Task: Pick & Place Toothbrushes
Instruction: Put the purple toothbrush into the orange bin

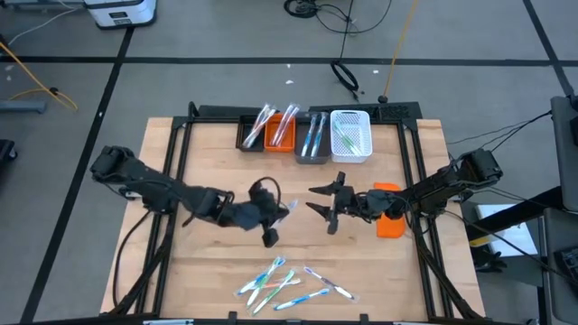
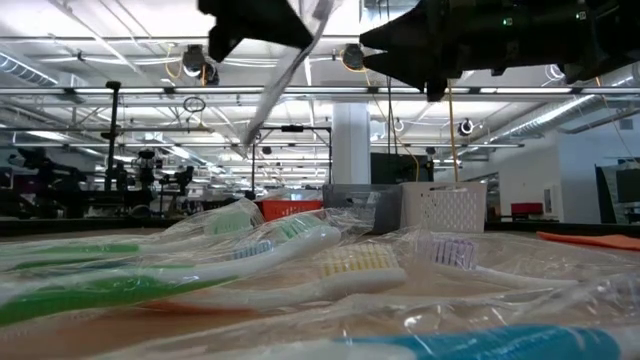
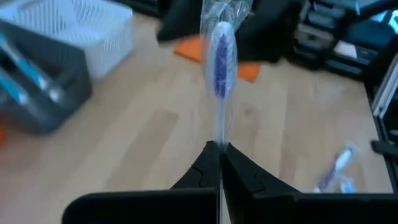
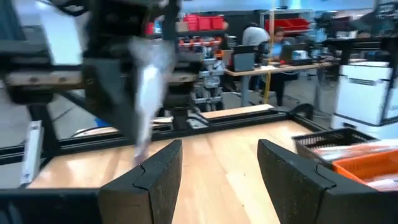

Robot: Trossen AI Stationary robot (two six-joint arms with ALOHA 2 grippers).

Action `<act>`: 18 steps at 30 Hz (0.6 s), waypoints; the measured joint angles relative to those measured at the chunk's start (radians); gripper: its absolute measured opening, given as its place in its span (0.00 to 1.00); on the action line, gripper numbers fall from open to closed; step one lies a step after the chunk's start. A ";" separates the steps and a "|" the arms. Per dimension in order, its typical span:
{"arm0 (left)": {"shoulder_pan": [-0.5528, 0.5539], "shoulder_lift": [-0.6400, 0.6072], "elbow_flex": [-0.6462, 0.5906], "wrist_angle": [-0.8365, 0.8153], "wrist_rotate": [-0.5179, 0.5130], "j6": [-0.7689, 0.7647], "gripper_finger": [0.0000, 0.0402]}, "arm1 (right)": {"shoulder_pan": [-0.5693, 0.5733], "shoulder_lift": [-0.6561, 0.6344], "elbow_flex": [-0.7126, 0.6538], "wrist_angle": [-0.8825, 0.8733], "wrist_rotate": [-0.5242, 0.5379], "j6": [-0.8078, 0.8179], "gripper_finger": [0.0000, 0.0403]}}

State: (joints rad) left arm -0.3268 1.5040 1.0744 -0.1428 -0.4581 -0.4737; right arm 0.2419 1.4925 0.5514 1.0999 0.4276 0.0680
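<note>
A clear-wrapped toothbrush (image 3: 221,62) with blue bristles is up in the air over the table's middle, with my left gripper (image 3: 219,155) shut on it; in the high view that gripper (image 1: 275,210) is at the centre. My right gripper (image 1: 318,200) hovers open just to its right, facing it, with nothing between its fingers (image 4: 161,174). Several more wrapped toothbrushes (image 1: 291,283) lie in a loose pile near the table's front edge. Others stand in the bins at the far edge. My left gripper pinches the toothbrush's neck between its two fingers. The brush runs on along the line of the fingers, head farthest out. It is lifted clear of the table and slants downward in the low view (image 2: 285,75).
At the far edge stand a black bin (image 1: 253,134), an orange bin (image 1: 280,135), a grey bin (image 1: 313,140) and a white basket (image 1: 351,135). A flat orange block (image 1: 390,223) lies under my right arm. Bare wood lies between the pile and the bins.
</note>
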 joint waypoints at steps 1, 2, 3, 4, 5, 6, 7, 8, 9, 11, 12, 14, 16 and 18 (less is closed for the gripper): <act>0.013 0.000 0.000 0.019 0.008 0.024 0.00 | 0.000 0.000 0.000 0.007 -0.025 0.000 0.50; 0.023 0.000 0.000 0.036 0.013 0.046 0.00 | 0.000 0.000 0.000 0.021 -0.054 0.001 0.50; 0.033 0.000 0.000 0.048 0.013 0.061 0.00 | 0.000 0.000 0.000 0.037 -0.079 0.002 0.50; 0.043 0.000 0.000 0.060 0.014 0.076 0.00 | 0.000 0.000 0.000 0.051 -0.092 0.002 0.50; 0.051 0.000 0.000 0.072 0.020 0.090 0.00 | 0.001 0.000 0.000 0.065 -0.092 0.002 0.50; 0.059 0.000 0.000 0.088 0.030 0.103 0.00 | 0.000 0.000 0.000 0.077 -0.092 0.002 0.50; 0.067 0.000 0.000 0.102 0.047 0.114 0.00 | -0.002 0.000 0.000 0.091 -0.091 0.002 0.50; 0.073 0.004 0.000 0.121 0.056 0.125 0.00 | -0.006 0.000 0.000 0.103 -0.091 0.002 0.50; 0.079 0.010 0.000 0.143 0.065 0.137 0.00 | -0.008 0.000 0.000 0.111 -0.091 0.002 0.50; 0.087 0.016 0.001 0.160 0.068 0.163 0.00 | -0.016 0.000 0.000 0.126 -0.092 0.001 0.50; 0.090 0.016 0.001 0.168 0.069 0.172 0.00 | -0.020 0.000 0.000 0.132 -0.092 0.003 0.50; 0.101 0.022 0.001 0.197 0.070 0.183 0.00 | -0.028 0.000 0.000 0.132 -0.093 0.016 0.50; 0.111 0.030 0.002 0.207 0.070 0.192 0.00 | -0.038 0.000 0.000 0.130 -0.093 0.029 0.50; 0.121 0.035 0.000 0.228 0.074 0.215 0.00 | -0.045 0.000 0.006 0.123 -0.099 0.038 0.50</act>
State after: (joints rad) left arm -0.2061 1.5385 1.0740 0.0851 -0.3840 -0.2584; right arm 0.1972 1.4925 0.5578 1.2230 0.3286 0.1062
